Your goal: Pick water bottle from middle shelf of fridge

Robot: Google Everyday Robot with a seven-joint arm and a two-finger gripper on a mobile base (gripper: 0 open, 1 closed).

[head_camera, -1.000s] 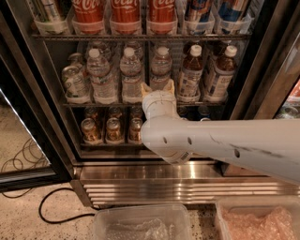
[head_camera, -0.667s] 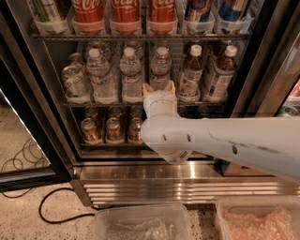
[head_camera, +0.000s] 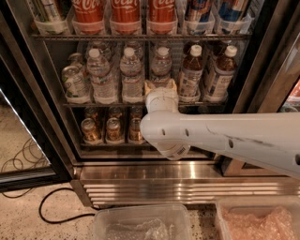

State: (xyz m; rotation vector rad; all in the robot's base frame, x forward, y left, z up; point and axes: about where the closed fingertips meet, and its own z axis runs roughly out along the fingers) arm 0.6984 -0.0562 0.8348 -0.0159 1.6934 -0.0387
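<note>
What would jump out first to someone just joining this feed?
A big white arm stretches in from the right across the fridge front. Its claw sits at the middle shelf, just in front of a clear water bottle; red cola cans line the rack above.

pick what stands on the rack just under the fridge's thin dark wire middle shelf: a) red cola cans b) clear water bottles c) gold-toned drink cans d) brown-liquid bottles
c: gold-toned drink cans stand under the thin dark wire middle shelf; red cola cans sit above it. The gripper is at the middle shelf, before a clear ribbed plastic water bottle.
</note>
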